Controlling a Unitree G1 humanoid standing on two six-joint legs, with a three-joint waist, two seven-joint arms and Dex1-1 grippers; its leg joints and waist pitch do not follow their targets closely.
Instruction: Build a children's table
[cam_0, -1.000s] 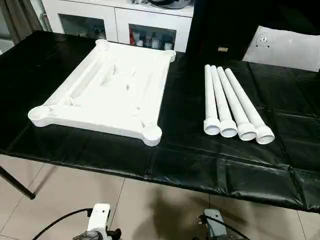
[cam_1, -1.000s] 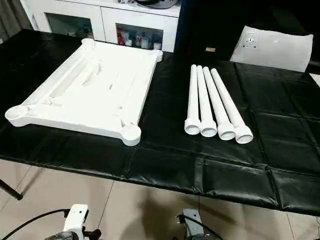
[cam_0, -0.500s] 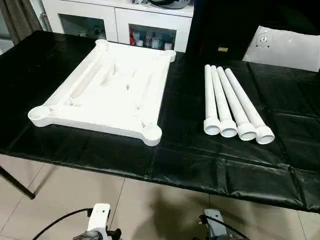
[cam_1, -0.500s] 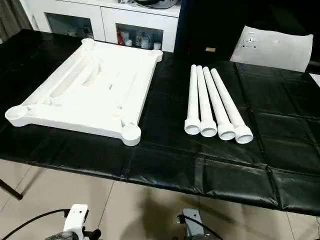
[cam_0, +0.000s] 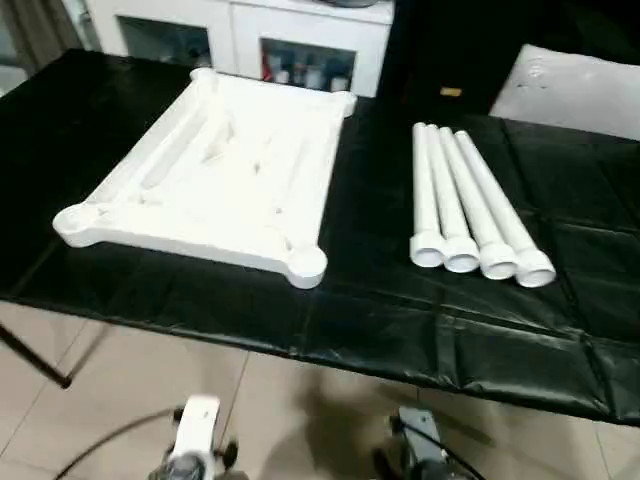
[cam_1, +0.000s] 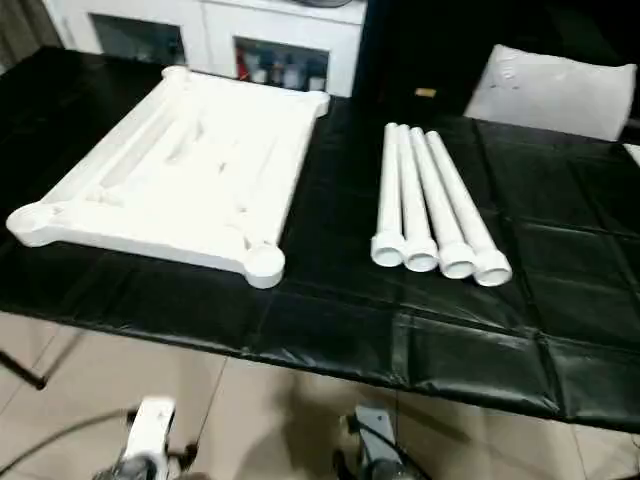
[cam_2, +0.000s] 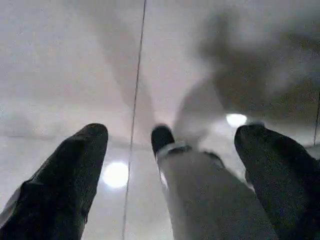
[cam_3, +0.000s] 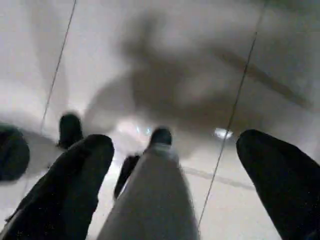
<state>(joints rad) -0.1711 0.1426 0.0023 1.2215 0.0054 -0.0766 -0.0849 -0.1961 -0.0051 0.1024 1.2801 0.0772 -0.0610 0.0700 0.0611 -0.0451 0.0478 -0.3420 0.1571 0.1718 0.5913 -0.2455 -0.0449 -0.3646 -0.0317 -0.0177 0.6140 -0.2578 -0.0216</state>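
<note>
White plastic top (cam_0: 225, 180) lies ribbed side up on the black table cover (cam_0: 380, 310), four legs (cam_0: 470, 210) just beside it, nothing fitted yet; my left gripper (cam_2: 170, 150) and right gripper (cam_3: 170, 150) hang spread and empty, so next I must raise one to a leg.

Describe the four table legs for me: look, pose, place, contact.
The four legs are long white tubes, plastic by the look, lying flat side by side on the black table cover, touching or nearly so. Their wider, flanged open ends face the near edge, fanning out slightly. They lie to the right of the upturned table top, apart from it, ungripped.
</note>
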